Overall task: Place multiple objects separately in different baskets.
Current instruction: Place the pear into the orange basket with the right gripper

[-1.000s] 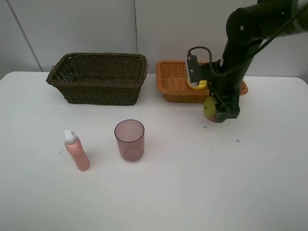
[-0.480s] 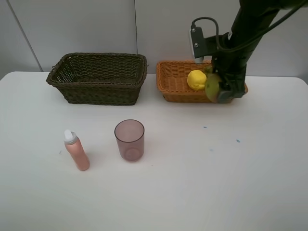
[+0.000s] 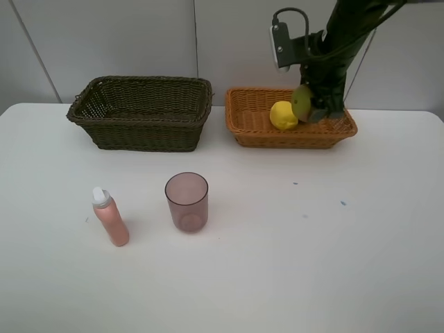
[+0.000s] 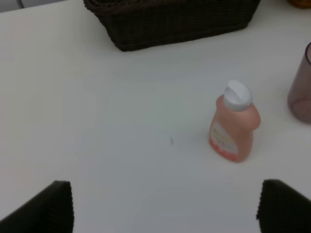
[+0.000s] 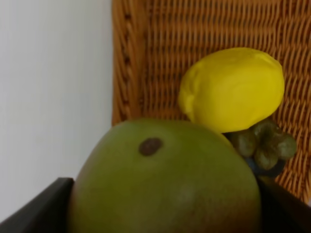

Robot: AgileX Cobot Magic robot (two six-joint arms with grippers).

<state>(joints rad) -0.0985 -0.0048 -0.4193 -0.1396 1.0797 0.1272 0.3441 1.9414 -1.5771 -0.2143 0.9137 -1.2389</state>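
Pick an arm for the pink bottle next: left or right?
Left. The left fingers are open, with the pink bottle standing in front of them. The right fingers are busy, shut on the green fruit above the orange basket.

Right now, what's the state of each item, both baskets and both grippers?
green fruit: gripped by right gripper, over orange basket, not yet released.
right gripper: shut on green fruit.
left gripper: open, holding nothing.
lemon: lying in orange basket.
mangosteen: in orange basket, beside lemon.
bottle: upright on table, capped.
cup: upright on table, empty.
orange basket: holds lemon and mangosteen.
dark basket: nothing visible inside.
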